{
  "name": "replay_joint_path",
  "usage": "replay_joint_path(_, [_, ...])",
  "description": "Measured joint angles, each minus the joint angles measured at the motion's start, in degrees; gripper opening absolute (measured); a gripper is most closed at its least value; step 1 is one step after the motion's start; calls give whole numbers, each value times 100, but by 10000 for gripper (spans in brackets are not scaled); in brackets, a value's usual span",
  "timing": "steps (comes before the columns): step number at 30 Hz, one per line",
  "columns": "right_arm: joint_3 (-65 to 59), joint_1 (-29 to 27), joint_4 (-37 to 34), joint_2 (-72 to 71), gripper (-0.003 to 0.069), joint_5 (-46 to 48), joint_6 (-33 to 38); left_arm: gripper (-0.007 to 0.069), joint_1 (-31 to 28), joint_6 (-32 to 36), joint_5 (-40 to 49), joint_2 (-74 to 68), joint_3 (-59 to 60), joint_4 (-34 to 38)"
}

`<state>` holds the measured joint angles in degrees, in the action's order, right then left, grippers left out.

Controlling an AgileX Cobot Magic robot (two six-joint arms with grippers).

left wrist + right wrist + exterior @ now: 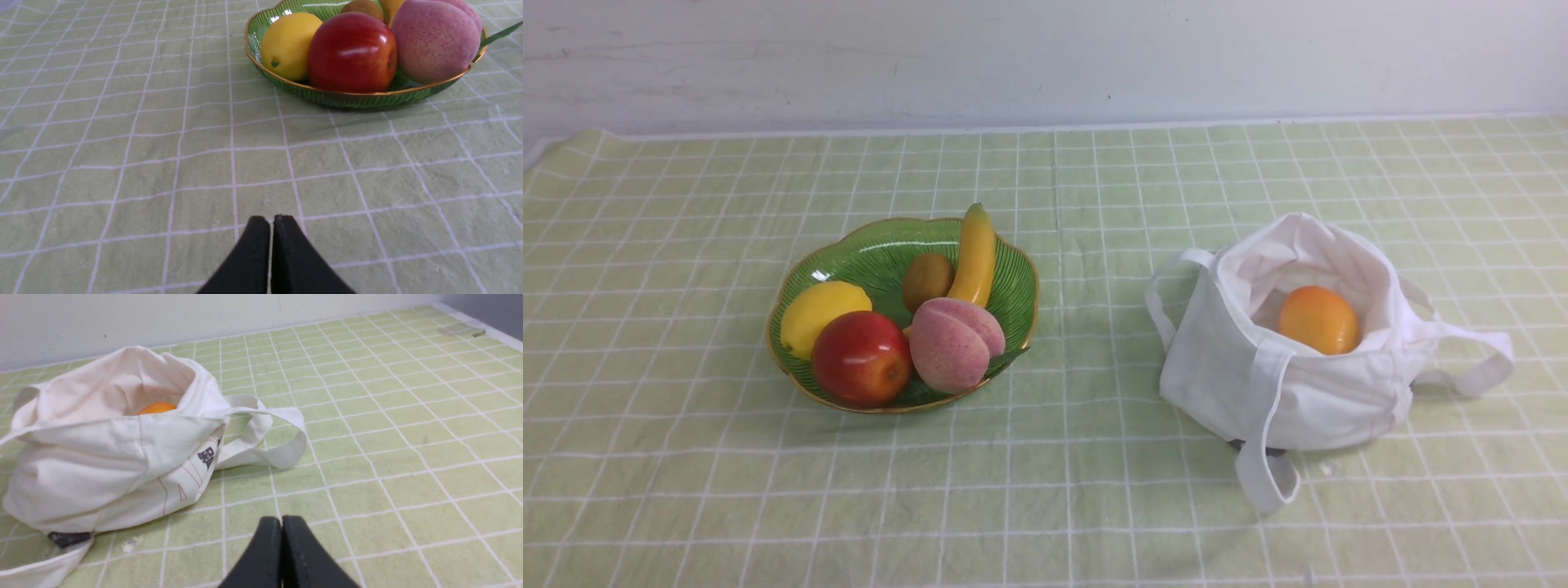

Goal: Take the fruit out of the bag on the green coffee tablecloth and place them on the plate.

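Note:
The pink peach point(954, 343) lies on the green leaf-shaped plate point(866, 249) at centre left; it also shows in the left wrist view point(434, 41) on the plate point(367, 100). The orange-yellow mango point(1318, 319) sits inside the open white bag point(1282, 384) at the right; only its top shows in the right wrist view point(157, 408) inside the bag point(102, 457). My left gripper point(272, 220) is shut and empty over bare tablecloth point(1054, 457), short of the plate. My right gripper point(282, 521) is shut and empty beside the bag. Neither gripper shows in the front view.
The plate also holds a red apple point(861, 358), a yellow lemon point(821, 317), a kiwi point(927, 280) and a banana point(976, 255). The bag's strap handles point(1474, 359) lie out on the cloth. A white wall point(1045, 57) runs behind the table.

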<state>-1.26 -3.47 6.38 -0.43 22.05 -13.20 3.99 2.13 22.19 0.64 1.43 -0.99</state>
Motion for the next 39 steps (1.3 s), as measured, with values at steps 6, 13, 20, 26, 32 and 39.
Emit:
replay_joint_path(6, [0, 0, -792, 0, -14, -14, 1111, -8, 0, 0, 0, 0, 0, 0])
replay_joint_path(13, [0, 0, -985, 0, -14, -14, 1457, -8, 0, 0, 0, 0, 0, 0])
replay_joint_path(20, [0, 0, -985, 0, -14, -14, 1479, -8, 0, 0, 0, 0, 0, 0])
replay_joint_path(26, [0, 0, -985, 0, -14, -9, 1474, -8, 0, 0, 0, 0, 0, 0])
replay_joint_path(32, [0, 0, -985, 0, -14, -9, 1474, -8, 0, 0, 0, 0, 0, 0])
replay_joint_path(39, [0, 0, -985, 0, -14, -9, 1474, -8, 0, 0, 0, 0, 0, 0])
